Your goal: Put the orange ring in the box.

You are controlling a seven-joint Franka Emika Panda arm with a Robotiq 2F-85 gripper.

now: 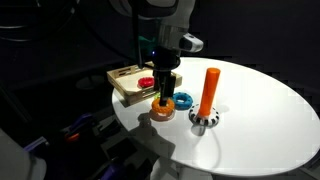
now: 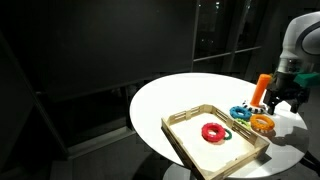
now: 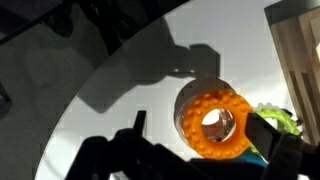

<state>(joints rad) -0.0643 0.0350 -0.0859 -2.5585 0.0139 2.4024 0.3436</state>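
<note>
Dark room; round white table (image 2: 185, 92) holds box (image 2: 185, 113), orange ring (image 2: 262, 123)

Both exterior views overlook the white table (image 1: 270, 110) from differing sides; the wrist view sits close above.

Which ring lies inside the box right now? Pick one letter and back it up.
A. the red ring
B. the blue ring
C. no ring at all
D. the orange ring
A: the red ring lies on the floor of the box, while the orange ring and the blue ring sit on the table outside its rim.
</note>
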